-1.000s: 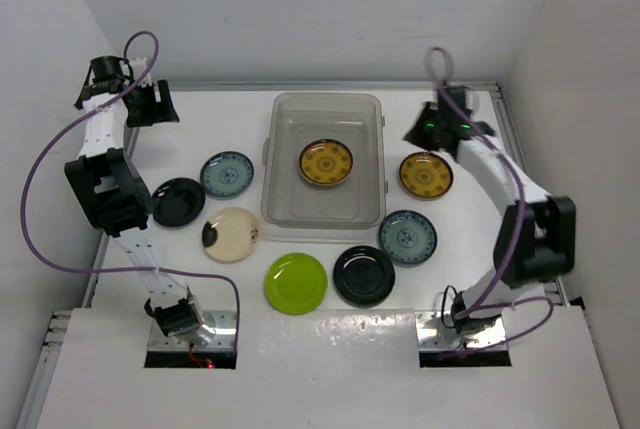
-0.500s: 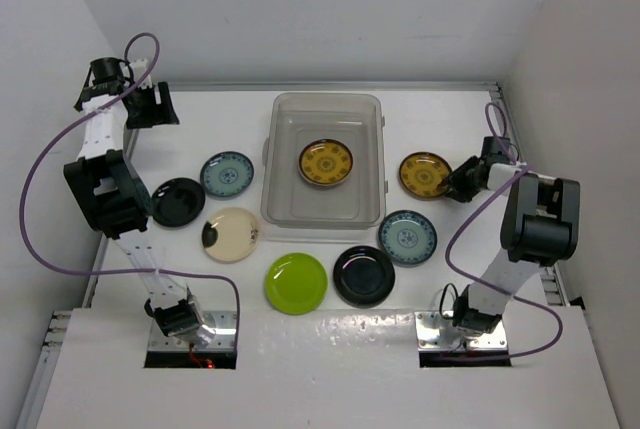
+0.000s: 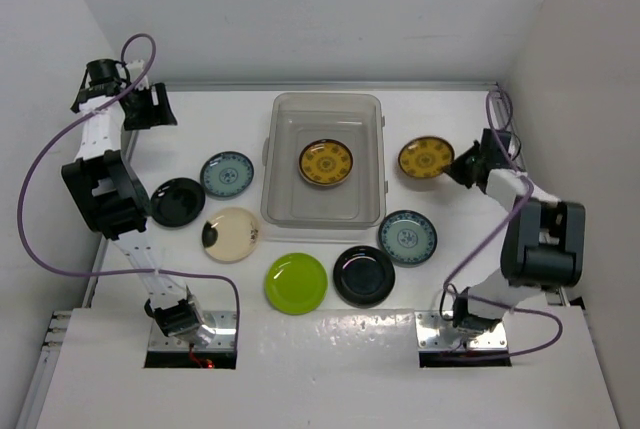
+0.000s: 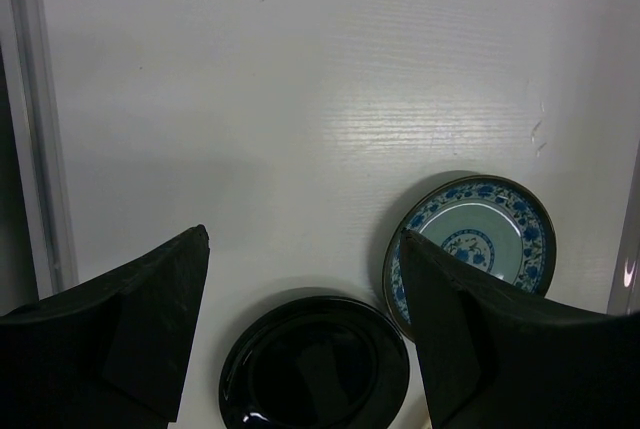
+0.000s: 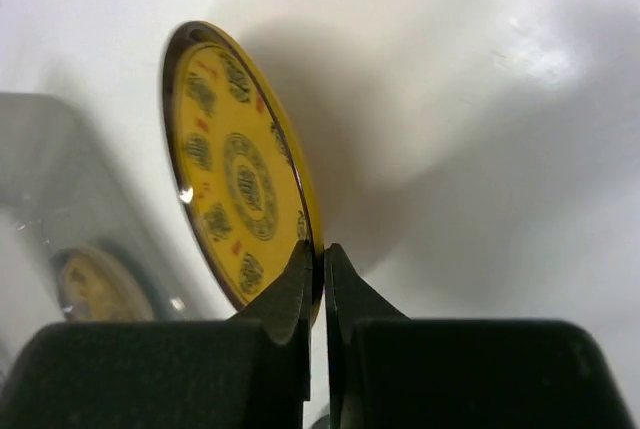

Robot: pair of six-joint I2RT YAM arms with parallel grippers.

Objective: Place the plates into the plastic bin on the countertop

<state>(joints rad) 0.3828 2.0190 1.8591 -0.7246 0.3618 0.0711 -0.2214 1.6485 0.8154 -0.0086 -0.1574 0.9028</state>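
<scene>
Right wrist: pinching the amber-yellow plate [image 5: 240, 179] by its rim in the right gripper [image 5: 315, 259], holding it tilted on edge near the desk's right edge, facing the plastic bin [image 3: 326, 97] just leftward; leaving the left gripper [image 4: 302, 239] released.

White countertop [image 3: 230, 119], clear plastic bin [image 3: 327, 99], teal plates [image 3: 227, 174] left and right, two black plates [image 3: 363, 275], cream plate [image 3: 232, 234], lime green plate [image 3: 296, 282]

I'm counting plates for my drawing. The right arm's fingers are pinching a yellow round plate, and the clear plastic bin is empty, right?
Not empty: the top view shows one amber-yellow patterned round plate lying in the clear rectangular plastic bin. The right fingers do pinch the other yellow plate by its rim.
</scene>
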